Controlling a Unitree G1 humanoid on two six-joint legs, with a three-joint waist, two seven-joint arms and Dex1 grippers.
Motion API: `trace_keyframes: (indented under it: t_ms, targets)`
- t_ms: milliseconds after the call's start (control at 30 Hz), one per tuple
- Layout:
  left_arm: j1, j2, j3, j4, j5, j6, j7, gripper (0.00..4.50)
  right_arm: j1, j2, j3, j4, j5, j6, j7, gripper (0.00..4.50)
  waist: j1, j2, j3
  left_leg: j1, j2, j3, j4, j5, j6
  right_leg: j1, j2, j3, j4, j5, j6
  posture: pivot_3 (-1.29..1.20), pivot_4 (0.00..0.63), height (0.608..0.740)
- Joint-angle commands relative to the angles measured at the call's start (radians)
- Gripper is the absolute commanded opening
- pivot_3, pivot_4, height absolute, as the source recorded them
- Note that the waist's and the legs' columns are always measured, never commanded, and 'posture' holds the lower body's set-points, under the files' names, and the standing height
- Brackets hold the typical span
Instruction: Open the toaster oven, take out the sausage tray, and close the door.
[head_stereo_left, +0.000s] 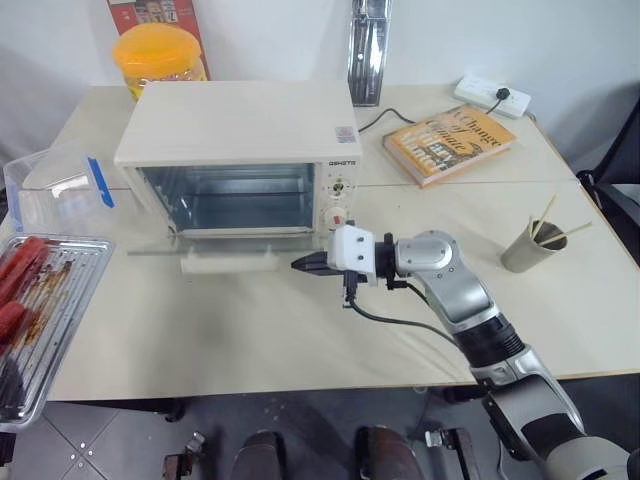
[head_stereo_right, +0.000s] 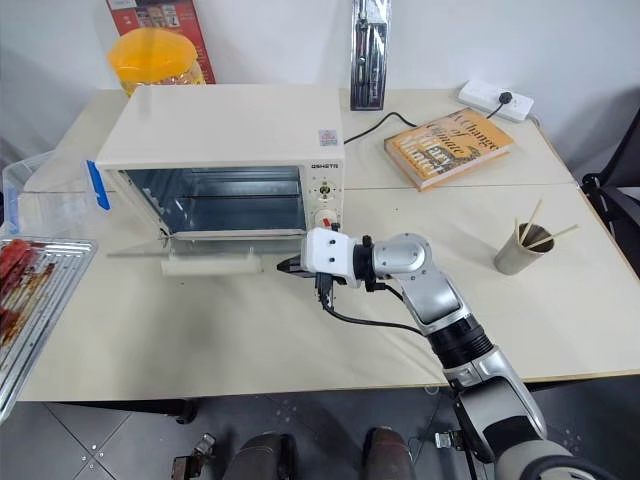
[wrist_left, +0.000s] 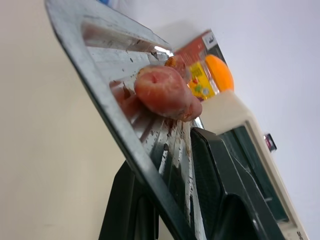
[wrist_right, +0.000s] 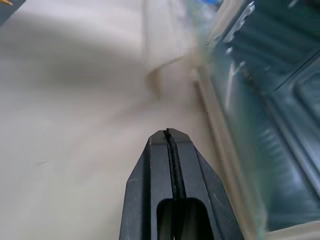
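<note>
Silver sausage tray (head_stereo_left: 45, 310) holding red sausages (head_stereo_left: 22, 265), toaster oven (head_stereo_left: 240, 160) empty

We see a cream table (head_stereo_left: 300, 330) — the toaster oven (head_stereo_left: 235, 125) sits upper left. A book (head_stereo_left: 450, 143), power strip (head_stereo_left: 492, 96) and cup (head_stereo_left: 527, 248) lie right — clear box (head_stereo_left: 50, 190) far left.

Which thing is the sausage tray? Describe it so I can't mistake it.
Start at the cream toaster oven on the table, then look to the table's left edge. The sausage tray is the shiny ridged metal one holding red sausages, unlike the clear plastic box behind it.
</note>
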Motion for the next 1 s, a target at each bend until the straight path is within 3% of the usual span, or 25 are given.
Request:
trace_keyframes:
  t_ms: [33, 300, 600, 767, 900, 1000]
  targets:
    - [0.032, 0.011, 0.058, 0.028, -0.034, 0.007, -0.046, 0.64, -0.055, 0.005, -0.036, 0.03, 0.02, -0.027, -0.003, 0.0, 0.0, 0.0, 0.0, 0.0, 0.0, 0.0, 0.0, 0.0, 0.0, 0.0, 0.0, 0.0, 0.0, 0.0, 0.0, 0.0, 0.15, 0.74]
    - [0.024, 0.058, 0.029, 0.13, -0.02, 0.108, -0.117, 0.64, -0.193, 0.056, -0.099, 0.167, -0.001, -0.079, -0.127, 0.0, -0.001, 0.0, 0.0, 0.0, 0.001, 0.0, 0.0, -0.001, 0.0, -0.001, 0.0, 0.0, 0.001, 0.0, 0.0, 0.0, 0.15, 0.74]
    - [-0.034, 0.214, -0.084, 0.286, 0.12, 0.289, -0.305, 0.64, -0.063, -0.062, -0.102, -0.122, 0.143, 0.208, 0.006, 0.0, 0.0, 0.0, 0.0, 0.0, 0.001, 0.0, -0.001, -0.001, 0.0, -0.001, 0.0, 0.0, 0.002, 0.0, 0.0, 0.0, 0.15, 0.74]
    - [-0.171, 0.33, -0.196, 0.297, 0.196, 0.379, -0.316, 0.64, 0.009, -0.16, -0.109, -0.237, 0.182, 0.334, 0.042, 0.0, 0.004, 0.001, 0.0, 0.0, 0.001, -0.001, -0.001, -0.001, -0.001, -0.002, 0.001, -0.001, 0.003, 0.0, 0.0, 0.0, 0.15, 0.74]
    - [-0.365, 0.413, -0.316, 0.289, 0.219, 0.447, -0.253, 0.64, 0.077, -0.233, -0.143, -0.288, 0.203, 0.37, 0.057, 0.0, 0.007, 0.0, 0.0, 0.0, 0.001, 0.0, 0.0, -0.001, -0.001, -0.002, 0.001, 0.0, 0.003, 0.0, 0.0, 0.0, 0.15, 0.74]
    - [-0.483, 0.438, -0.393, 0.302, 0.246, 0.49, -0.237, 0.64, 0.12, -0.29, -0.166, -0.298, 0.209, 0.369, 0.076, 0.54, 0.002, 0.0, 0.0, 0.0, 0.001, 0.0, -0.001, -0.001, -0.001, -0.001, 0.001, 0.0, 0.003, 0.0, 0.0, 0.0, 0.15, 0.74]
